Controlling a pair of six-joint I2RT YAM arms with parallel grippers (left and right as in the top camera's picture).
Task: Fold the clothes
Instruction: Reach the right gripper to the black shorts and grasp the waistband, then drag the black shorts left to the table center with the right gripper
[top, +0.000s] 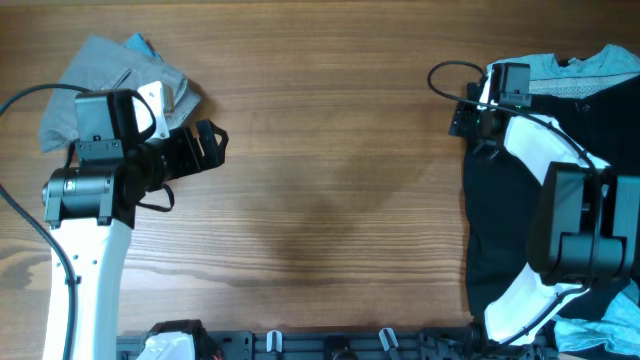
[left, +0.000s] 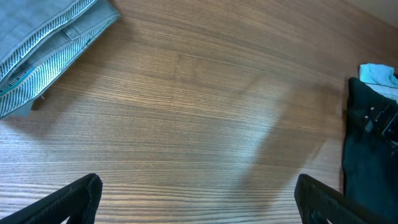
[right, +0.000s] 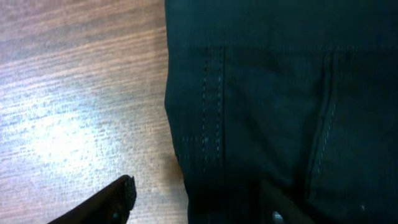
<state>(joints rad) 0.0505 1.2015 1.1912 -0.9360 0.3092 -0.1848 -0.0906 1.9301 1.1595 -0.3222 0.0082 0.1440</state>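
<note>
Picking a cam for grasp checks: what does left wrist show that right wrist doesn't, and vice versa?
Left wrist only: the grey garment at top left, a light blue cloth at the right edge, and the left gripper open over the table. Right wrist only: seam stitching on the dark garment up close, with the right gripper open astride its edge. Both: the dark garment and the table.

The left arm (top: 88, 285) and right arm (top: 548, 152) are each built of smooth white shells joined by bulky black cylindrical housings, trailed by thin black cables (top: 445, 64), and tipped with matte black fingers (left: 78, 198) of what may be rubber.
</note>
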